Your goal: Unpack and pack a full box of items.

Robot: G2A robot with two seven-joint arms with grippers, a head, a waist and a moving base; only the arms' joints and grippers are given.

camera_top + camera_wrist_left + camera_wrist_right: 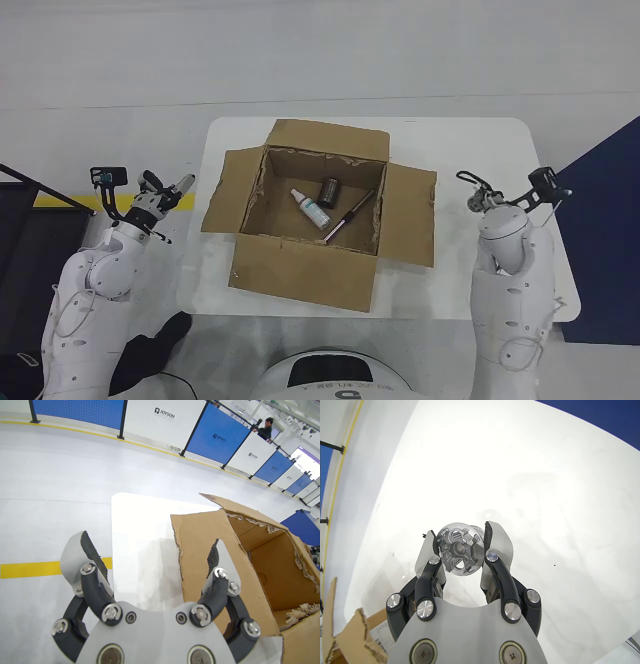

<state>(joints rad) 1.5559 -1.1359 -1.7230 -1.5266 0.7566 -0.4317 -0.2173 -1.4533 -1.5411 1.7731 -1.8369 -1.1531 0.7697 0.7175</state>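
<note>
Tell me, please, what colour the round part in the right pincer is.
The round part is silver-grey, clearest in the right wrist view.

A brown cardboard box (305, 272) sits open at mid-tabletop (470, 145), its four ragged flaps splayed outward. On its floor are a small white bottle (310, 207), a dark stubby cylinder (329, 190) and a slim dark pen-like stick (349, 216). A round silver machined metal part (461, 552) is pinched between the fingers of the right gripper (460, 528), right of the box.
</note>
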